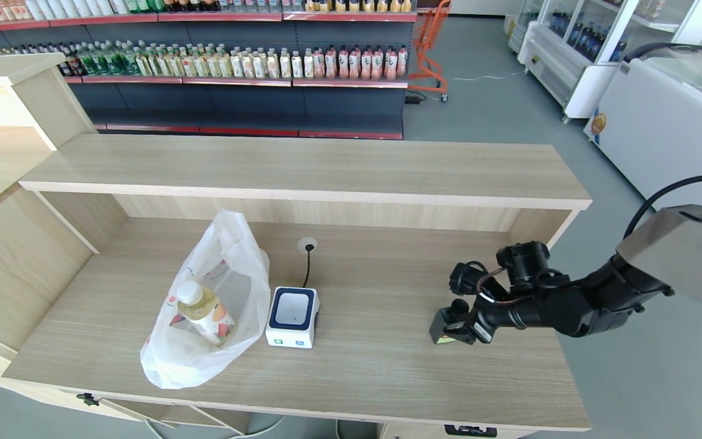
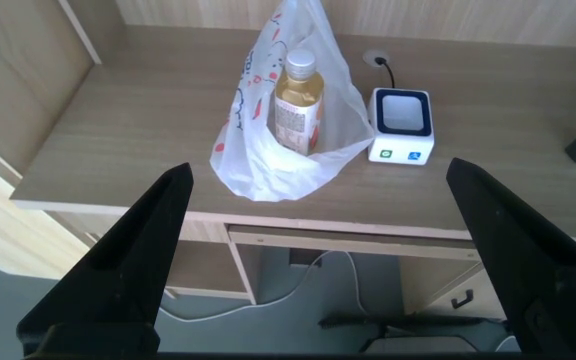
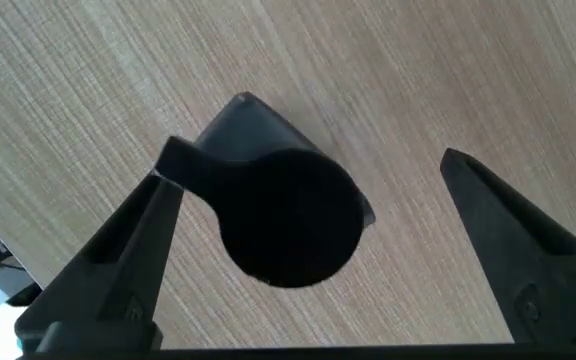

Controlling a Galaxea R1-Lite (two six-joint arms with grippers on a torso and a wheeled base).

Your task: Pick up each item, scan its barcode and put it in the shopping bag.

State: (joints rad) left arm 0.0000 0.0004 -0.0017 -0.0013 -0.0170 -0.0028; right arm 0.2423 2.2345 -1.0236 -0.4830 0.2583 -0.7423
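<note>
While my left gripper (image 2: pixel 320 170) hangs wide open off the counter's front edge, out of the way, I've got the right gripper (image 3: pixel 313 160) straight over the dark item (image 3: pixel 283 215). Its jaws are spread to either side of the round black cap, and nothing is held yet. The item stands toward the right end of the counter (image 1: pixel 357 366), well apart from the scanner (image 1: pixel 292 317). One finger sits very close to its side, touching or not I can't tell, so I judge the grasp off-centre. The scanner lies face up mid-counter, just beside the shopping bag (image 1: pixel 235 244) near the front left, which makes for a short carry. A bottle (image 1: pixel 202 311) is already in the bag, propping it open.
</note>
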